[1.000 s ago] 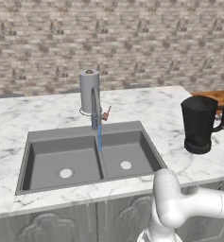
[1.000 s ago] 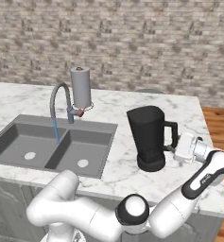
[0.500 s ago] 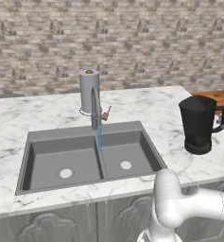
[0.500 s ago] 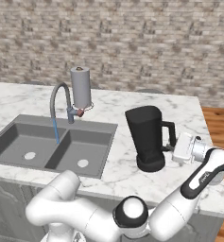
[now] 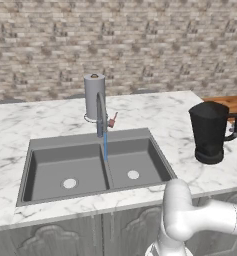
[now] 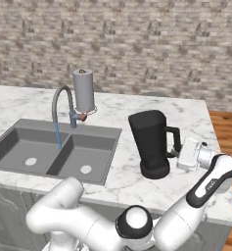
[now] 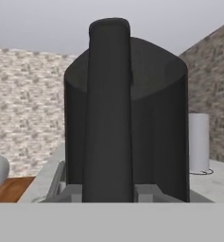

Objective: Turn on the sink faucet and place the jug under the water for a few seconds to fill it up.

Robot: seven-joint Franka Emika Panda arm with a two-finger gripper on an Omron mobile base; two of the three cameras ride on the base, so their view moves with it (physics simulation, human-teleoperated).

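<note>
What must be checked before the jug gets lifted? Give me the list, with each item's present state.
1. Water running from the faucet: ok, a blue stream falls into the sink.
2. End effector at the handle of the jug: ok, it sits at the loop handle.
3. End effector shut on the handle: ok, the hand view shows the handle centred between the fingertips.
4. Jug upright on the counter: ok.
5. Path from jug to stream: ok, bare counter and open basin lie between.
6. Grip firm enough to lift: cannot tell.
</note>
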